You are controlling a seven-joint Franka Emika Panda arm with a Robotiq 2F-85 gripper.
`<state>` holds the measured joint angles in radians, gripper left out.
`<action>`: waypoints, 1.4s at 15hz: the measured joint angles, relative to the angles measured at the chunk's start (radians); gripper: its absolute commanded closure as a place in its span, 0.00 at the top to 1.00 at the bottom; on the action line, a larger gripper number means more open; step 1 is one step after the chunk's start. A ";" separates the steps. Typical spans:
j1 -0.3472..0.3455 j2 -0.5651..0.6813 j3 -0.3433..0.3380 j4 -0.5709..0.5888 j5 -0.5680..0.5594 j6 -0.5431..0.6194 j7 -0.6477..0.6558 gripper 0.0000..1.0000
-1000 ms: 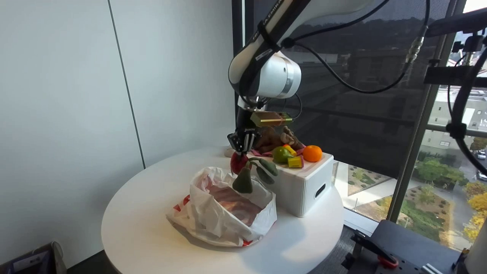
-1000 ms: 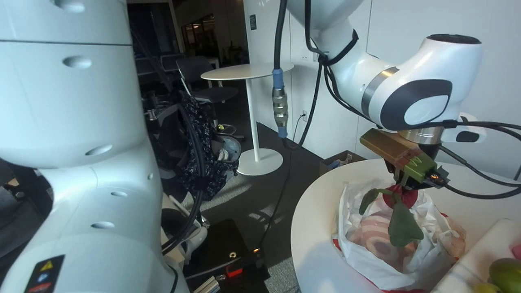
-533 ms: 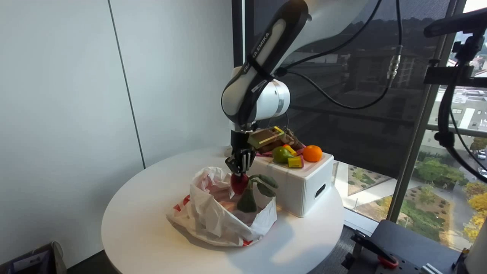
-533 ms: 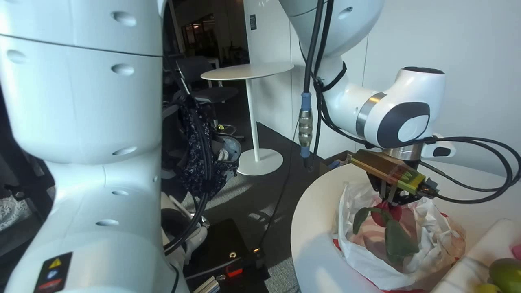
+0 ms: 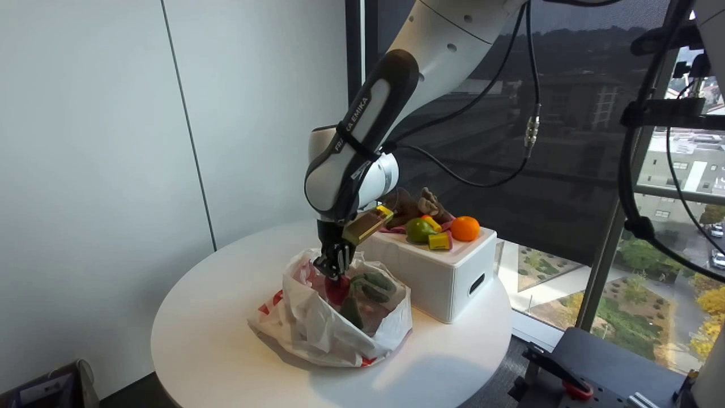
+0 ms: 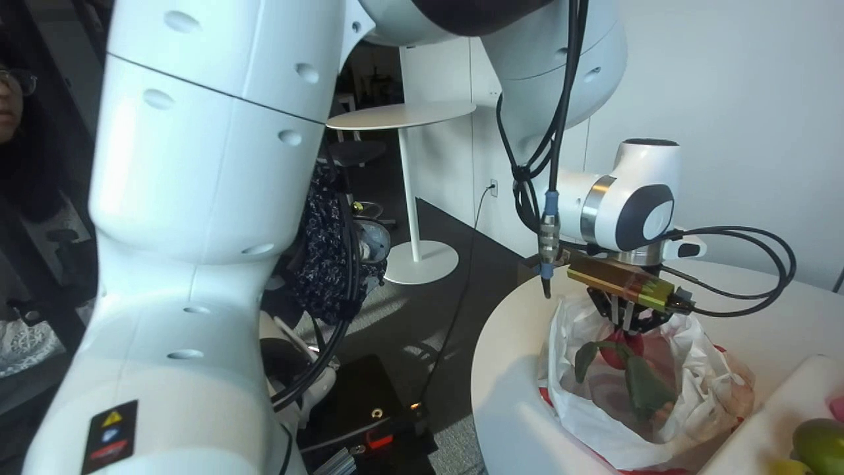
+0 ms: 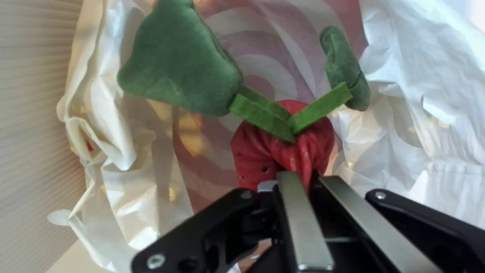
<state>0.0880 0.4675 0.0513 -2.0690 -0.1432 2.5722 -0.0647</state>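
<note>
Red toy [image 7: 280,151] above table [image 5: 221,323] near window [image 5: 640,294]

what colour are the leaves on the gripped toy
The leaves are dark green, clearest in the wrist view.

The gripper [image 7: 310,182] has 2 bare metal fingers [image 7: 303,223] with a satin sheen and smooth black linkages [image 7: 227,212]. The red toy [image 7: 280,159] is gathered cloth with a soft shine; its leaves [image 7: 182,64] are matt fabric, and its stems [image 7: 322,108] flat, felt-like strips. In an exterior view, the bag [image 5: 308,323], set in from the near edge of the smooth, low-sheen tabletop [image 5: 215,317], is thin, crinkled plastic, faintly glossy. Close to the tabletop's right-hand edge there, the box [image 5: 425,289] looks like hard white plastic, finely ribbed along its flank. The arm's shells [image 6: 198,198] are smooth and glossy.
</note>
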 measured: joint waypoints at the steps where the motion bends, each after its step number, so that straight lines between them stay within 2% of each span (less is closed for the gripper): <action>1: 0.008 0.020 -0.006 0.022 -0.001 0.000 0.012 0.47; 4: 0.010 0.041 -0.009 0.051 0.006 -0.003 0.044 0.72; 8: -0.012 -0.024 -0.022 0.019 0.047 -0.003 0.077 0.99; 12: -0.037 -0.176 -0.089 -0.096 0.048 -0.001 0.150 1.00; 15: -0.049 -0.302 -0.162 -0.204 -0.015 0.026 0.261 1.00; 17: -0.061 -0.370 -0.206 -0.270 -0.121 0.073 0.365 1.00; 21: -0.104 -0.422 -0.249 -0.329 -0.451 0.148 0.596 1.00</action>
<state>-0.0162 0.0459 -0.1979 -2.3979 -0.5944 2.7198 0.5314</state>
